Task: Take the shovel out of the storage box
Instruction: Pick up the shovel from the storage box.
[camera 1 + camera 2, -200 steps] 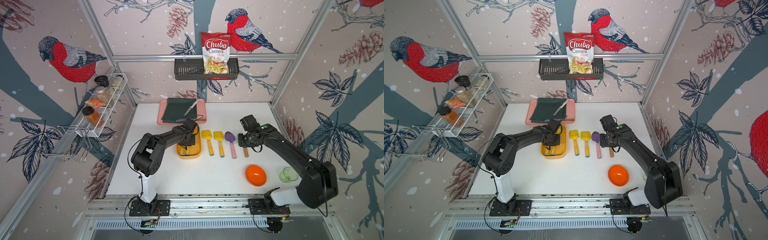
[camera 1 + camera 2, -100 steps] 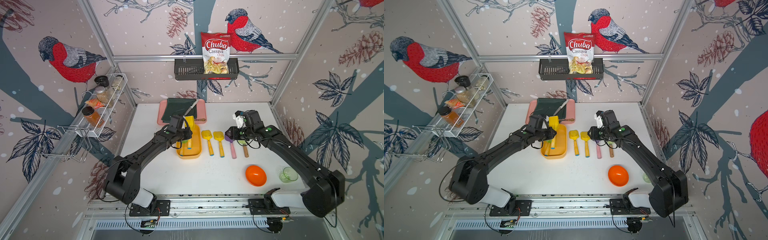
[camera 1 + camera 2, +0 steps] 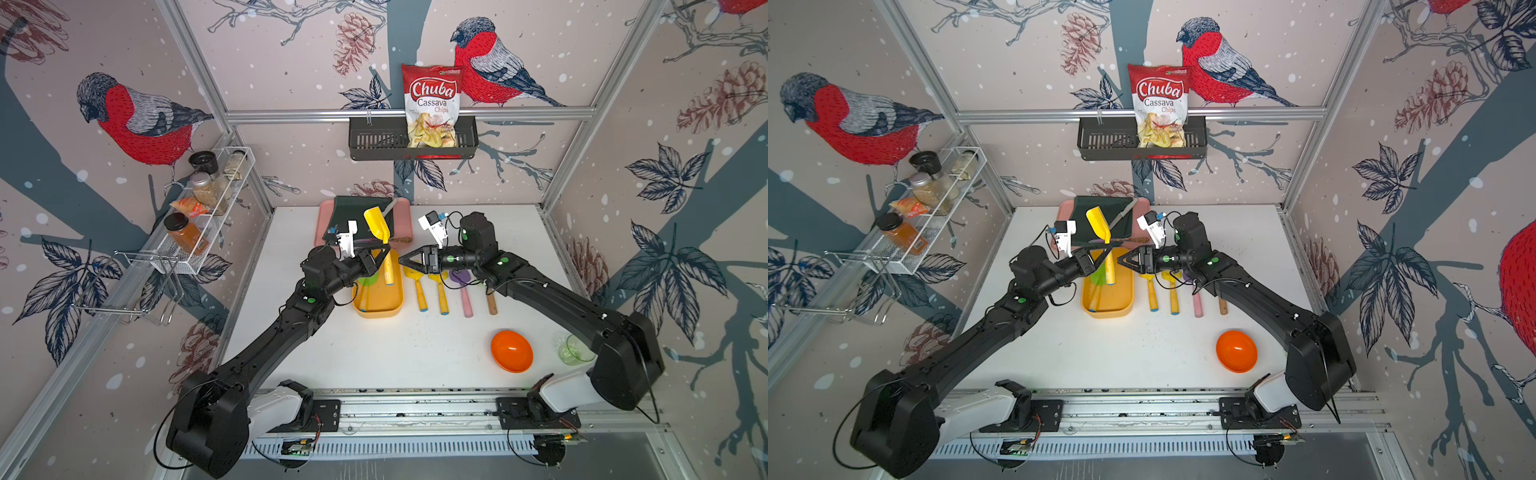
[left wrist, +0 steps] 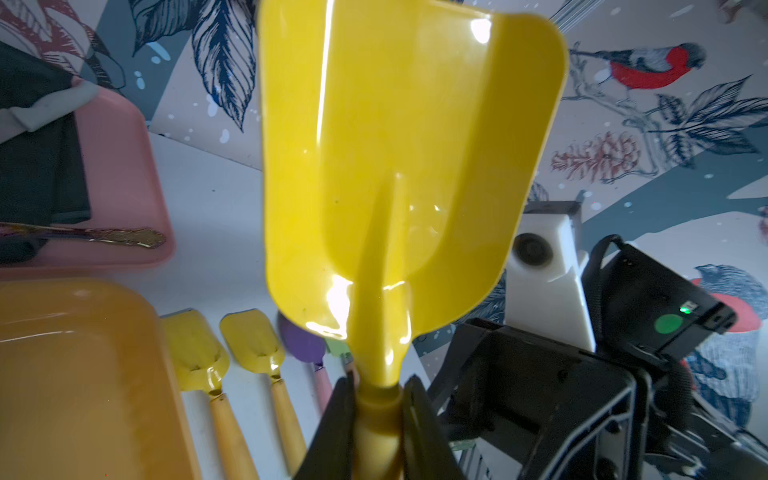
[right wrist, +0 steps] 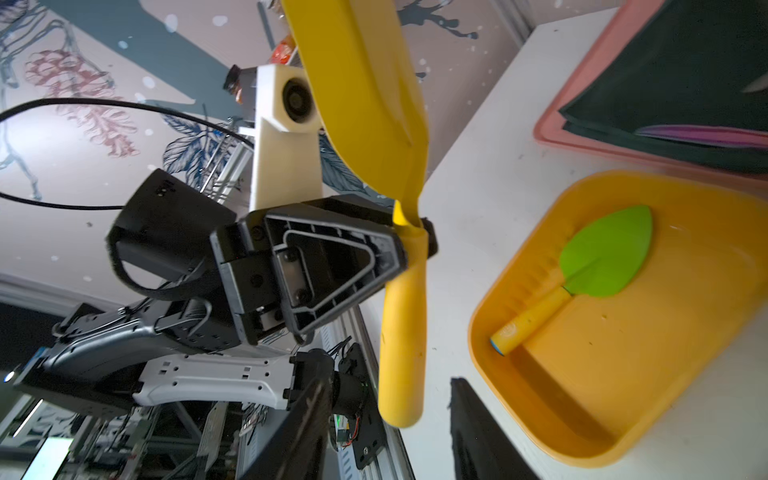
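L gripper [image 3: 384,251] clenched on the yellow shovel [image 3: 376,222] at its neck, blade up, handle hanging over the storage box [image 3: 378,313]. Lift clear & steady, I'd say: green shovel [image 5: 602,257] lies inside. R gripper [image 3: 402,260] just beside, jaws parted, empty. Row of shovels [image 3: 442,298] to the right; orange bowl [image 3: 511,351] well apart.

Looks like a robot test cell in a lab, dressed up as a kitchen corner. Framed by aluminium posts [image 3: 199,70] and walled with bird-print wallpaper [image 3: 141,124]. Fitted out with a wire spice rack [image 3: 183,259], a black wall basket [image 3: 374,143] holding a chips bag [image 3: 432,99], a white bench [image 3: 374,357], and a slotted metal rail [image 3: 415,409] at the front carrying two bolted-down robot arms [image 3: 270,345].
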You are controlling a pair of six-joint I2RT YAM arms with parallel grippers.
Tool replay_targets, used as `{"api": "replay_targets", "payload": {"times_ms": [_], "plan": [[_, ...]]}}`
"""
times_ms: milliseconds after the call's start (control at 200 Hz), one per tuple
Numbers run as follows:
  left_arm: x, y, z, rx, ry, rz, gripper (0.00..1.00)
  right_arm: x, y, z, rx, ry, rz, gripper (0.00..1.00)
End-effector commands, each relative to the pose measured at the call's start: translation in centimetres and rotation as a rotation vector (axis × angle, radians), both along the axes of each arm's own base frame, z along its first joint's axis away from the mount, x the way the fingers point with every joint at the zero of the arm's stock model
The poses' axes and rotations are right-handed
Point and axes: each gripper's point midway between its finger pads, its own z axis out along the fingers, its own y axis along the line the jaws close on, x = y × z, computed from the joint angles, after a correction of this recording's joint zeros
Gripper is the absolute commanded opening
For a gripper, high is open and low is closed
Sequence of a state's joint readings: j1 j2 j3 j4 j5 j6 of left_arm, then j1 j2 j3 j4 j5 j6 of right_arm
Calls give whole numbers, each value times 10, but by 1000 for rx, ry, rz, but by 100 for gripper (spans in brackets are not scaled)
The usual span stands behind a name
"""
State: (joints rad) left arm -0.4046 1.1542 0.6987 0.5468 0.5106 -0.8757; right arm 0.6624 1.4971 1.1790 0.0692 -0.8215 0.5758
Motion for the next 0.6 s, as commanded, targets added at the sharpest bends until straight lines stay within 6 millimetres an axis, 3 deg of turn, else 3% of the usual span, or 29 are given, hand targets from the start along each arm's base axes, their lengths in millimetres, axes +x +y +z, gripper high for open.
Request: {"api": "replay_targets", "payload": {"times_ms": [0, 170, 400, 595], "plan": [[-19, -2, 55, -172, -153, -82, 0, 0, 9, 19, 89, -41, 69, 49], [-24, 1, 59, -216, -157, -88, 0, 2, 19, 13, 77, -38, 124, 46], [-24, 2, 51, -218, -141, -91, 0, -17, 24, 20, 120, -52, 195, 45], [-25, 0, 54, -250, -152, -114, 0, -19, 29, 15, 115, -27, 226, 32]]}}
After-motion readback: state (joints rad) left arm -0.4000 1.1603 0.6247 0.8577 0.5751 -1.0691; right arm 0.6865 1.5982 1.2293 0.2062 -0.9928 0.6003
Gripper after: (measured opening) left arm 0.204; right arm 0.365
